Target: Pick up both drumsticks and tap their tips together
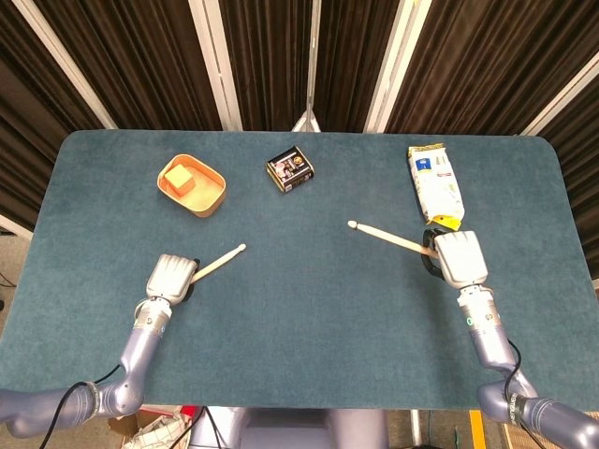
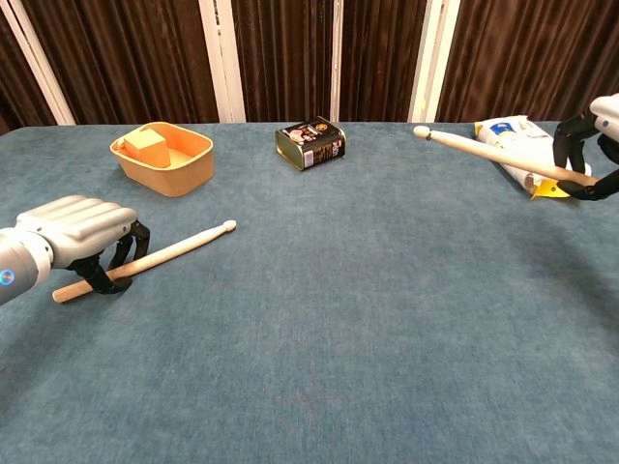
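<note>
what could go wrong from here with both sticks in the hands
1. The left robot hand grips the left drumstick near its butt end, so the long front part might swing or slip.
2. The right drumstick in the right robot hand hangs close to the snack bag; lowering it might knock the bag.

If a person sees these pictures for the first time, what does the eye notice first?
Most striking are the two drumsticks: the left robot hand grips the left drumstick at the near left of the table, and the right robot hand holds the right drumstick raised at the right. At the back left stands an orange tray with a yellow block in it.
</note>
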`<action>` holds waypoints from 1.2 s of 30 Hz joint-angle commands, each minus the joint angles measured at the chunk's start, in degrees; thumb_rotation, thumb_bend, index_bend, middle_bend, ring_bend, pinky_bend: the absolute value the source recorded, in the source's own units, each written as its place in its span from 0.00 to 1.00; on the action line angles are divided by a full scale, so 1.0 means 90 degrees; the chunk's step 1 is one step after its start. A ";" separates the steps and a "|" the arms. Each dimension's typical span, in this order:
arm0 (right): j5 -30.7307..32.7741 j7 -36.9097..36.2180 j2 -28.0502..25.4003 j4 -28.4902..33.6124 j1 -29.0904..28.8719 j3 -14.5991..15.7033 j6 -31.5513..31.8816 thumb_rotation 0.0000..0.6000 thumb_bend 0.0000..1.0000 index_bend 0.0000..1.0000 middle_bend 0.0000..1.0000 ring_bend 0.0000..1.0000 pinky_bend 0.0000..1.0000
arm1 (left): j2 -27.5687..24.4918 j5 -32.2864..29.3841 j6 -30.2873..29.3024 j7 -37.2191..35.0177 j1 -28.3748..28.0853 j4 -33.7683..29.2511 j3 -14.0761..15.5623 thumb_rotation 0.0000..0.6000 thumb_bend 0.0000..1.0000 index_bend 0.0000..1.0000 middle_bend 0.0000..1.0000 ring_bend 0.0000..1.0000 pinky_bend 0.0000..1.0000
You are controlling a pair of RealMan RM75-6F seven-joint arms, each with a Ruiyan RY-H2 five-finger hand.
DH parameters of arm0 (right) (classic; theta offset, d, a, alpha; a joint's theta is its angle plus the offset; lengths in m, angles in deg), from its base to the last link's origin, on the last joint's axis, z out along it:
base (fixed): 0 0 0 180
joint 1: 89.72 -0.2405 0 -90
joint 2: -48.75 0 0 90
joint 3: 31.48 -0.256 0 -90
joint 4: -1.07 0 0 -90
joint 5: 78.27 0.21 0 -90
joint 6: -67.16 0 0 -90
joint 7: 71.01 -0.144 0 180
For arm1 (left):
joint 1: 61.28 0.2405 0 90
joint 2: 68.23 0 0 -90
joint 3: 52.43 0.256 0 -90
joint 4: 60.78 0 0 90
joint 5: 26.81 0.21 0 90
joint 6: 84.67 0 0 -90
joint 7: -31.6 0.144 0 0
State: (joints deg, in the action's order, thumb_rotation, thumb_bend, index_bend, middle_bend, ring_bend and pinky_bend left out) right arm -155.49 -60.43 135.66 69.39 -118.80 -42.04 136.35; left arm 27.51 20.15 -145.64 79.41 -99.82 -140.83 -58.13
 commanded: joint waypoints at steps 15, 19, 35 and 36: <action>-0.0023 0.0165 -0.0080 0.0413 -0.0012 -0.0091 0.0155 1.00 0.72 0.80 0.68 0.84 0.80 | -0.0492 0.1514 -0.0599 -0.0542 -0.0141 -0.0660 -0.0131 1.00 0.71 0.60 0.73 0.80 0.94; -0.0020 0.0276 -0.0103 0.0619 -0.0032 -0.0132 0.0200 1.00 0.72 0.80 0.68 0.84 0.80 | -0.0668 0.1946 -0.0739 -0.0713 -0.0209 -0.0884 -0.0221 1.00 0.72 0.60 0.73 0.80 0.94; 0.0333 0.1161 -0.0062 0.1998 -0.0515 -0.0776 0.0205 1.00 0.72 0.81 0.68 0.84 0.80 | -0.0906 0.2398 -0.0782 -0.0880 -0.0714 -0.1603 -0.0944 1.00 0.72 0.60 0.73 0.80 0.94; 0.0383 0.1228 -0.0054 0.2073 -0.0546 -0.0818 0.0198 1.00 0.72 0.81 0.68 0.84 0.80 | -0.0905 0.2397 -0.0780 -0.0859 -0.0745 -0.1653 -0.0978 1.00 0.72 0.60 0.73 0.80 0.94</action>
State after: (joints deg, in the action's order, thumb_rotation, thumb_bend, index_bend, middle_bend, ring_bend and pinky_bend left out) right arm -152.89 -50.41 134.99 86.92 -123.01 -48.53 138.27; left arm 19.36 41.67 -152.74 71.35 -106.07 -155.16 -66.46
